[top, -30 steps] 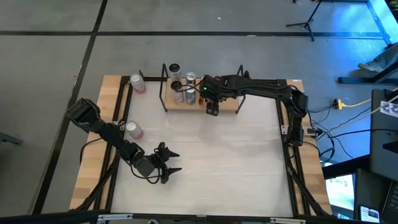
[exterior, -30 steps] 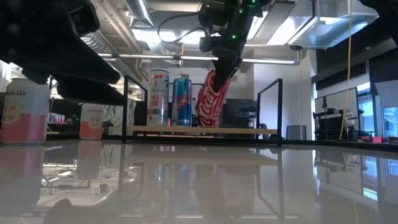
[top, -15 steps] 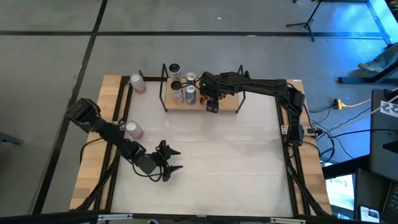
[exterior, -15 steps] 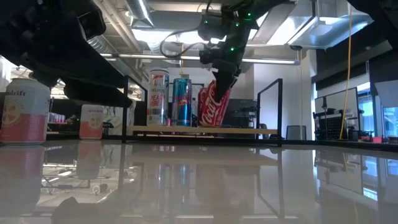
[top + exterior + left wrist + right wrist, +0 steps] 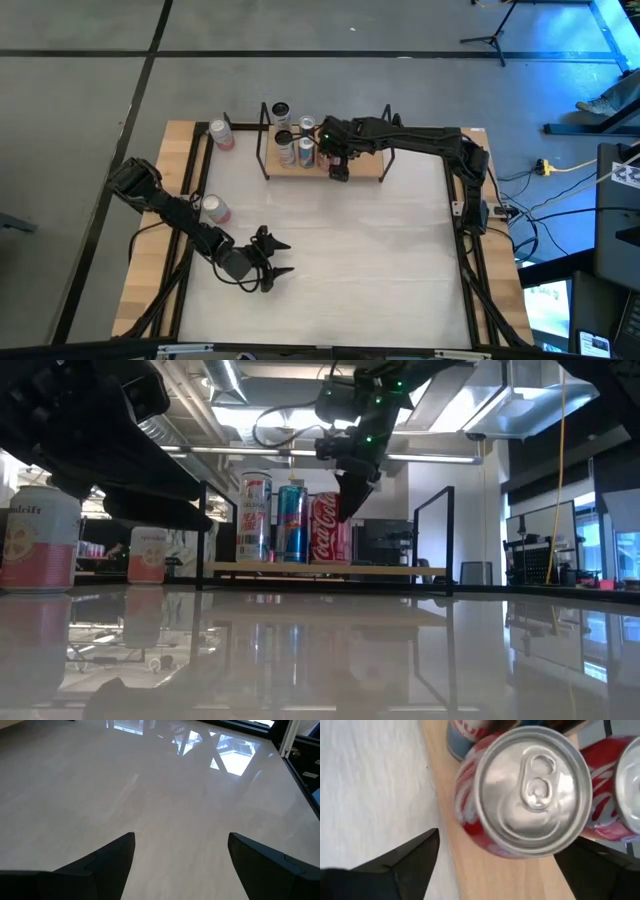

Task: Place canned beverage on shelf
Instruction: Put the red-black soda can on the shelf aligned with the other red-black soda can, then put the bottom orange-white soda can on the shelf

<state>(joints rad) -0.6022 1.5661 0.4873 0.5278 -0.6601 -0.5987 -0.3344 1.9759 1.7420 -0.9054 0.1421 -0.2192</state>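
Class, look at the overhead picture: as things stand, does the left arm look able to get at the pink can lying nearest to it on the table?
Probably yes. The left gripper hovers open over bare table, and the pink can stands close beside that arm's own forearm with nothing between. The arm would have to fold back on itself, which may be awkward.

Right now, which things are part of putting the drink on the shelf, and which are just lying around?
In the job: red cola can, upright on the shelf; right tool, open above it.
Just lying about: pink can left of the shelf; second pink can beside the left arm; left tool, open, waiting.
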